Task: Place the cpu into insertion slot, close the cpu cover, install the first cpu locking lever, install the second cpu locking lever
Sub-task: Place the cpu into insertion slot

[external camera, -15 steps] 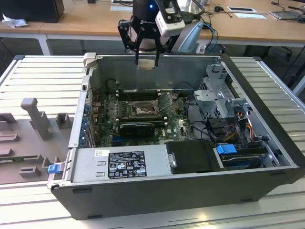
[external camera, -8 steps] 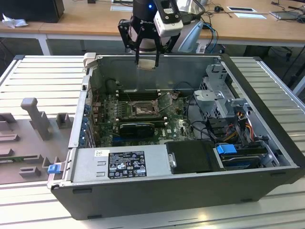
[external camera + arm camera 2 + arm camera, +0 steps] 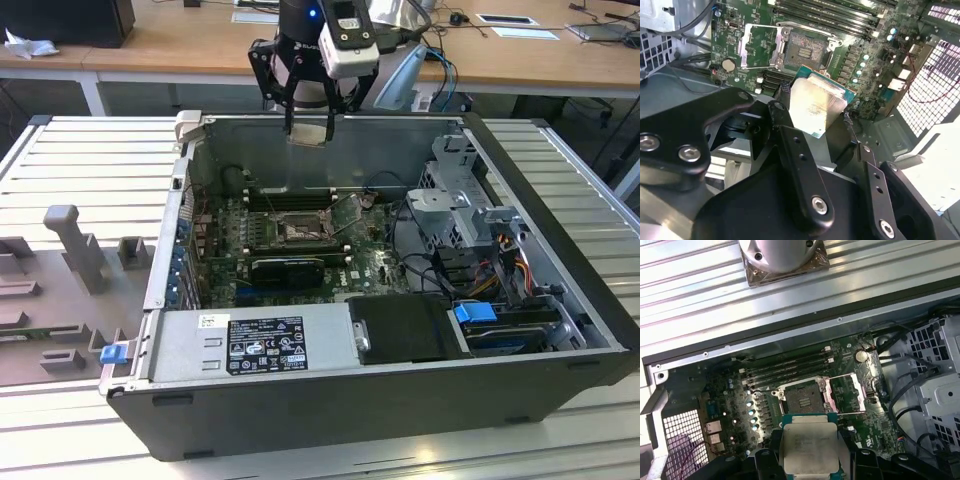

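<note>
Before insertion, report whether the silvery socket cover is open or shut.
Open: the thin silvery metal frame cover lies flipped aside, dark square socket exposed.

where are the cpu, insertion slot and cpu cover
cpu (image 3: pixel 817 107): second wrist view, middle of metal top
insertion slot (image 3: pixel 802 399): first wrist view, socket centre
cpu cover (image 3: pixel 860 392): first wrist view, outer frame edge

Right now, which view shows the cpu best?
The first wrist view: the cpu faces the camera, its pale metal top and green edge plain, held in the gripper. The second wrist view shows it tilted, with glare on its top. In the exterior view it is a small pale square under the gripper.
</note>
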Available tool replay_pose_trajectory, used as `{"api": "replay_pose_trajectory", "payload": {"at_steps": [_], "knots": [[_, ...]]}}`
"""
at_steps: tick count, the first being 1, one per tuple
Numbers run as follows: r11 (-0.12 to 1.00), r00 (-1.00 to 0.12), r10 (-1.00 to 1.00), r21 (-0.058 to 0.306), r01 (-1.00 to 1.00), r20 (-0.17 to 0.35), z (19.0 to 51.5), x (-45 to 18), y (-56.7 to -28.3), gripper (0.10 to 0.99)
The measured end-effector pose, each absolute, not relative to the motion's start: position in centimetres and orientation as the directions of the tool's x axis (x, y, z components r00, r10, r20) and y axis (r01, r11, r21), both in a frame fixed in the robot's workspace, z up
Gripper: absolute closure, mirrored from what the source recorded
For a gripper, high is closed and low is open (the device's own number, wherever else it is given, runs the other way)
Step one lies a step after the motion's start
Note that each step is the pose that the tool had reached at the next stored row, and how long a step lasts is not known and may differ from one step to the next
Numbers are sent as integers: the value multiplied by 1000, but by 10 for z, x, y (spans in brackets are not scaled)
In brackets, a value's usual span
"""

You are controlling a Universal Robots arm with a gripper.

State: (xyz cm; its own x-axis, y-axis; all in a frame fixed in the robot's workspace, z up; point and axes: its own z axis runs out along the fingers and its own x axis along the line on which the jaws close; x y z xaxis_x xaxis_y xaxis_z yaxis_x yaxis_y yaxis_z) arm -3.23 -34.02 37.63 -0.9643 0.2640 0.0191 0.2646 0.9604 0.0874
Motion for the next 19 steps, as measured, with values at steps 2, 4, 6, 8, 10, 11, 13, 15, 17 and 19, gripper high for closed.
{"api": "replay_pose_trajectory", "payload": {"at_steps": [2,4,6,8,10,11,13,15,17,19], "knots": [[957,-961,274,87,275,19,376,-32,-340,557],[950,-954,300,87,301,19,376,-32,-340,557],[939,-943,333,87,334,19,376,-32,-340,557],[935,-939,344,87,344,19,376,-32,-340,557],[930,-934,356,87,356,19,376,-32,-340,557],[927,-931,364,87,364,19,376,-32,-340,557],[921,-925,380,87,380,19,376,-32,-340,557],[913,-917,399,87,399,19,376,-32,-340,557],[908,-912,410,87,410,19,376,-32,-340,557],[902,-906,424,87,424,19,376,-32,-340,557]]}}
